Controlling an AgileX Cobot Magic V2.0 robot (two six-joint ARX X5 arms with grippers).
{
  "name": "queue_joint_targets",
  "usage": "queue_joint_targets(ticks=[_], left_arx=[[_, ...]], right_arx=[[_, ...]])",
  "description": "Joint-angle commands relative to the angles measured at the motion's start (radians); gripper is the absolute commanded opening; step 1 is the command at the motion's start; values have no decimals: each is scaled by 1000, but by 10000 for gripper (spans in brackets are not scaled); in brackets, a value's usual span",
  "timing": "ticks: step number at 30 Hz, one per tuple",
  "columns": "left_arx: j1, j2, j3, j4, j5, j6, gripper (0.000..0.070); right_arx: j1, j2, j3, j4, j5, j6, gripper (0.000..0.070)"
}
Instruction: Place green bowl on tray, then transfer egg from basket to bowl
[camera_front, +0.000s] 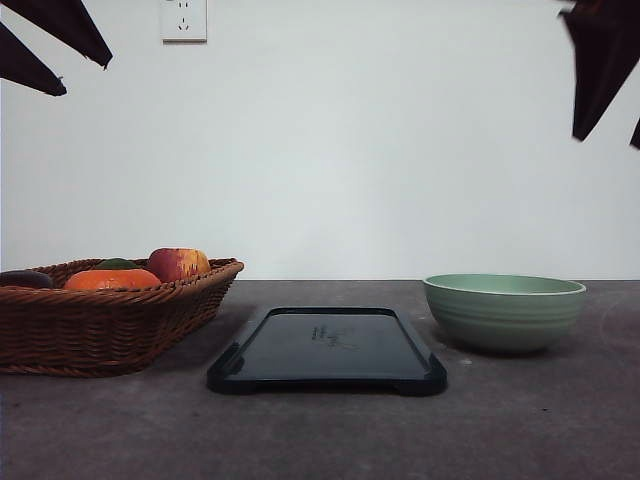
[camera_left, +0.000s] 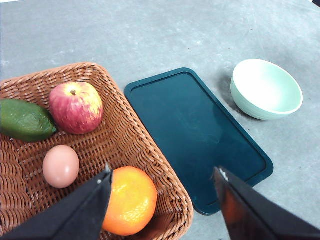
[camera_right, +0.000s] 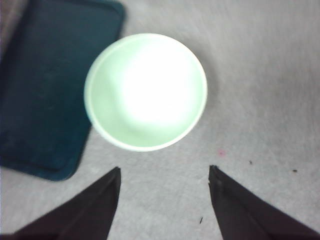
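Nothing was done yet: both of the 2 steps remained. The bowl (camera_front: 504, 311) sat on the table right of the empty tray (camera_front: 326, 350); the egg (camera_left: 61, 166) lay in the basket (camera_front: 110, 325) at left. Both grippers, left (camera_left: 162, 187) and right (camera_right: 165, 187), hung spread and empty.

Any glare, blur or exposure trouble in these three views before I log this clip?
Right wrist view: soft focus overall, and the green bowl has its inside blown out to white. Left wrist view: sharp and evenly lit, with a mild sheen on the tray. Front view: the tray's glossy top mirrors the pale wall, and a soft shadow lies under the bowl.
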Motion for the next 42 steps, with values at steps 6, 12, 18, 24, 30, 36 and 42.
queue_joint_targets(ticks=[6,12,18,24,30,36,42], left_arx=[[-3,11,16,10,-2,-9,416],[-3,11,16,10,-2,-9,416],[-3,11,16,10,-2,-9,416],[-3,11,16,10,-2,-9,416],[-3,11,16,10,-2,-9,416],[-3,11,16,10,-2,-9,416],[-3,11,16,9,-2,-9,416]], right_arx=[[-45,223,132,10,-59,24,351],[-86,361,151,27,-80,24,349],[-113,457,151,49,-85,17,348],[-120,534,151,83,-129,16,336],[-120,579,151,95,-128,15,66],[-120,578,151,89,-128,16,0],[-120,537,153,62,-129,17,0]])
